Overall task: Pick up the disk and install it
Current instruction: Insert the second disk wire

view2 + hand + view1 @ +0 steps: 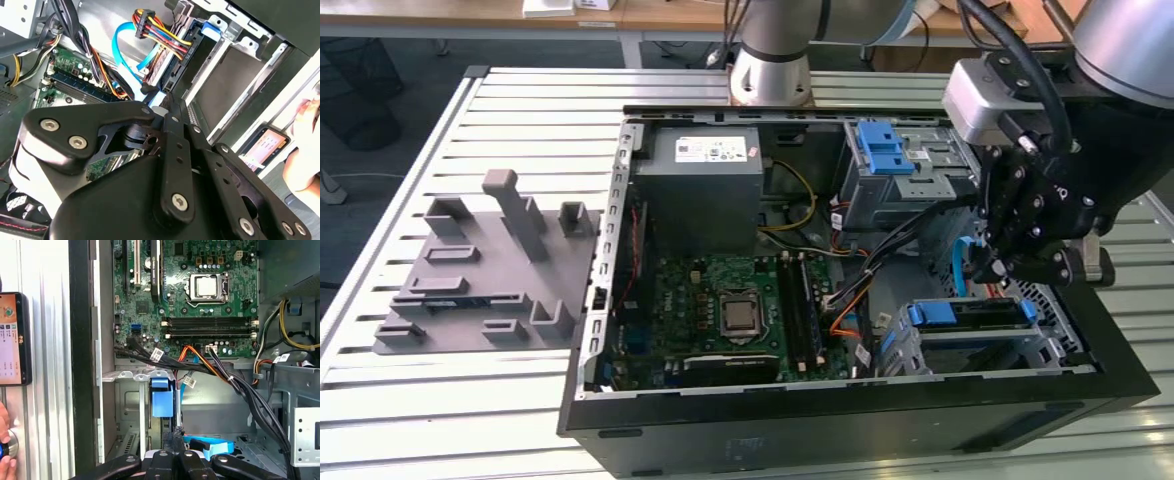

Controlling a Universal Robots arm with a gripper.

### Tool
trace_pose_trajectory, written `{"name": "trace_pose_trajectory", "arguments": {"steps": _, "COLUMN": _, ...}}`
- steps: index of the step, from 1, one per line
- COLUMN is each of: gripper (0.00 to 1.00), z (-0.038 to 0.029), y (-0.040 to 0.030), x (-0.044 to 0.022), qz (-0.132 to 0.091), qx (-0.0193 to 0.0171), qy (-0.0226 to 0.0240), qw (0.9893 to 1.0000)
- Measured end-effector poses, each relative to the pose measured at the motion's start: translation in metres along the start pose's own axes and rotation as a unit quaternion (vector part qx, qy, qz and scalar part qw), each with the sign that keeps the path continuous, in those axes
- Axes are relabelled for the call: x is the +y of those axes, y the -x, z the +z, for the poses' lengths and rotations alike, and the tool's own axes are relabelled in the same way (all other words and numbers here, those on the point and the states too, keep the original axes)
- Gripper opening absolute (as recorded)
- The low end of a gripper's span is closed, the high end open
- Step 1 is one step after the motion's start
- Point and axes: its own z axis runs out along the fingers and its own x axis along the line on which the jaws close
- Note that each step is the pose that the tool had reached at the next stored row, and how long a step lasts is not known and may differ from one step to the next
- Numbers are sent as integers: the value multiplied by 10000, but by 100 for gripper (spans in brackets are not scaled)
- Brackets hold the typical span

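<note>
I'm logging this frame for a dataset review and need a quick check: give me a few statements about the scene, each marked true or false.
1. The black gripper hangs over the drive-bay end of the open black computer case, at the exterior view's right. True.
2. The processor socket on the green motherboard carries a large cooler with a fan. False: the socket lies bare.
3. A grey moulded fixture tray sits on the slatted table beside the case, at the exterior view's left. True.
4. The case's side panel is closed. False: it is off, with the interior exposed.
5. The grey power supply box stands outside the case. False: it sits inside.
</note>
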Motion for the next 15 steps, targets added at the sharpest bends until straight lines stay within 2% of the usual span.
{"name": "trace_pose_trajectory", "arguments": {"steps": 6, "gripper": 11, "z": -103, "y": 8, "x": 14, "qz": 0, "qx": -1, "qy": -18, "qw": 10000}}
{"name": "trace_pose_trajectory", "arguments": {"steps": 15, "gripper": 11, "z": -145, "y": 107, "x": 24, "qz": 0, "qx": 13, "qy": -28, "qw": 10000}}
